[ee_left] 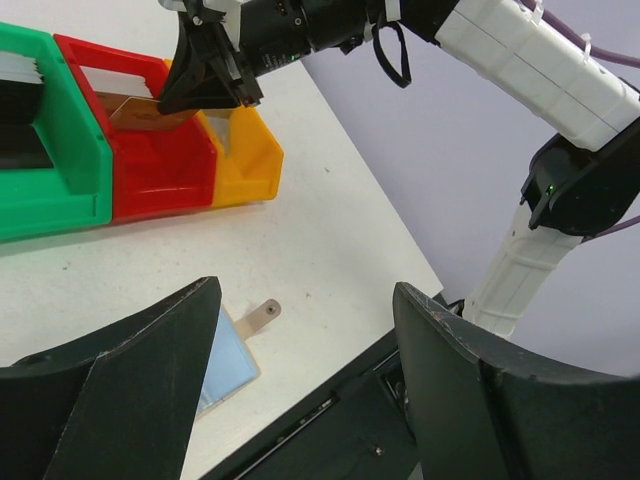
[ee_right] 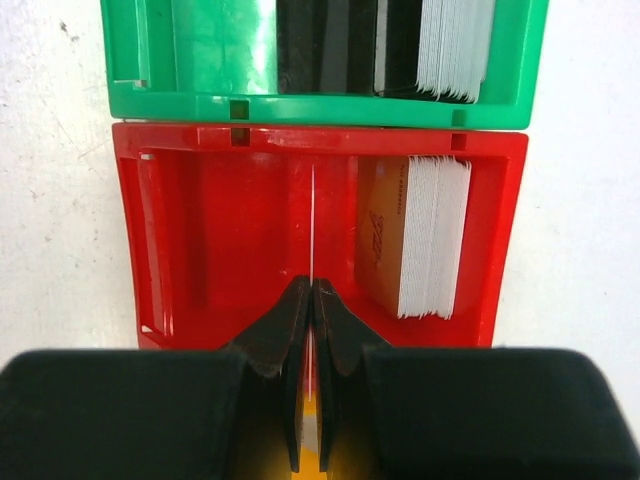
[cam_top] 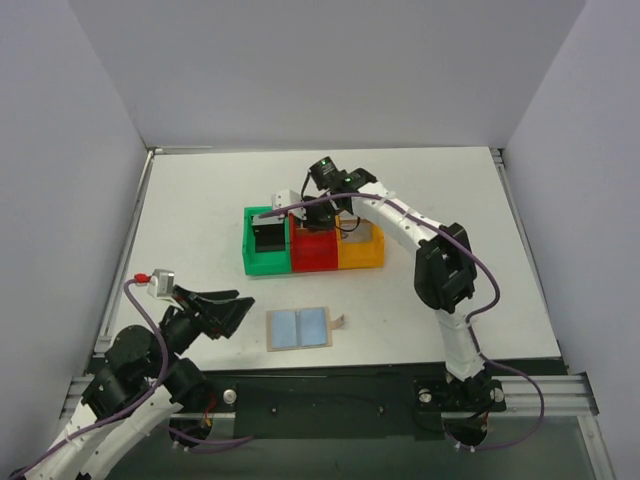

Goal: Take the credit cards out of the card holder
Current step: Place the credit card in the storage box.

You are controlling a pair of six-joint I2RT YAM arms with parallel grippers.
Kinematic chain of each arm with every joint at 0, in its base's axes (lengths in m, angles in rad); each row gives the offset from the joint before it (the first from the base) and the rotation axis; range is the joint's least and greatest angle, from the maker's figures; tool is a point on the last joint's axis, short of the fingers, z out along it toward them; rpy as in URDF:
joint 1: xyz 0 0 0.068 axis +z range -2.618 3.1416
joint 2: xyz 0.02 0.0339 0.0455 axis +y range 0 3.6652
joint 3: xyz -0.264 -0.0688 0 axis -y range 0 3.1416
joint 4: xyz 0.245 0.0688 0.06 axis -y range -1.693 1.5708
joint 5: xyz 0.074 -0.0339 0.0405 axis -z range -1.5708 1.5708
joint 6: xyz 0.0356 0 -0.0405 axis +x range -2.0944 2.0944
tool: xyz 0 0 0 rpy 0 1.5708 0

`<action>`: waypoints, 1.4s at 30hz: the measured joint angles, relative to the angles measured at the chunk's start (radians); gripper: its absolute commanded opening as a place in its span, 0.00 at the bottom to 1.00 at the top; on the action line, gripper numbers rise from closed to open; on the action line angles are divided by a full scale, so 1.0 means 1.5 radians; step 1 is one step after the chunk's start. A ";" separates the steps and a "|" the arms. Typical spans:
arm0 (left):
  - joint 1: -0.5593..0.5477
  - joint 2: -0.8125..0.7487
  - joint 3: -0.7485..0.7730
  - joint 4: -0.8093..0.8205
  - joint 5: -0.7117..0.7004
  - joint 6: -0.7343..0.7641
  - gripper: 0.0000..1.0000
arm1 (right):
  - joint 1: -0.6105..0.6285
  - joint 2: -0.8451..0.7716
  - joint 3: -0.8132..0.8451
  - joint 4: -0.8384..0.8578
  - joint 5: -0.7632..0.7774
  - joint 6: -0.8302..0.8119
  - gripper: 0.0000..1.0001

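Our right gripper (ee_right: 312, 288) pinches a thin card (ee_right: 313, 225) over the red plastic bin (ee_right: 215, 240); our left gripper (ee_left: 305, 290) stands spread.

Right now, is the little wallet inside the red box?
No, the card holder lies open on the table, well apart from the red bin.

Card holder (ee_left: 228, 352) partly behind left jaws
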 measured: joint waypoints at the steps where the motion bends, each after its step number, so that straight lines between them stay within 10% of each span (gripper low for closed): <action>1: 0.000 0.002 0.000 0.001 0.000 0.003 0.80 | 0.000 0.004 0.000 0.000 0.002 -0.004 0.00; 42: 0.000 0.049 -0.010 0.011 -0.007 0.028 0.80 | -0.002 0.118 0.051 0.048 0.035 -0.043 0.00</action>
